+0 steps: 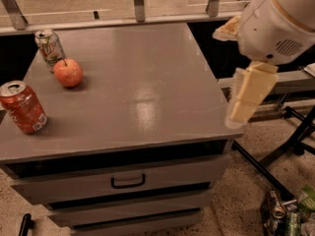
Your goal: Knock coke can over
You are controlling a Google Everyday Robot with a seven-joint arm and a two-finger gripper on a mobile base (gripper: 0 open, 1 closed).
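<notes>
1. Camera view, the task's thing: the coke can (22, 107) stands upright at the far left of the frame. It is on the near left corner of the bench (147, 73), close to both the front and the left edges, with its silver top facing up.
2. Camera view, the tool: the gripper (248, 95) hangs at the right of the frame under the arm's white housing. It is just past the bench's right edge, well above the height of the bench top. It is spread wide open. It touches nothing, and the whole width of the bench lies between it and the coke can.
3. Camera view, bystanders: an apple (68, 73) and a pale can (49, 48) sit in the upper left of the frame. Both are behind the coke can and apart from it.
4. Step in hand, as I judge it: the reach across the bench, with the knock itself not yet begun.
5. To do it well:
   - Travel leftward over the bare middle of the bench, staying toward the lower part of the frame, so the apple and pale can are left alone.
   - Meet the coke can high on its side, near the silver rim, so it tips rather than slides.
   - Keep the push short and soft. The coke can is so near two edges that a hard shove could send it off the bench.
</notes>
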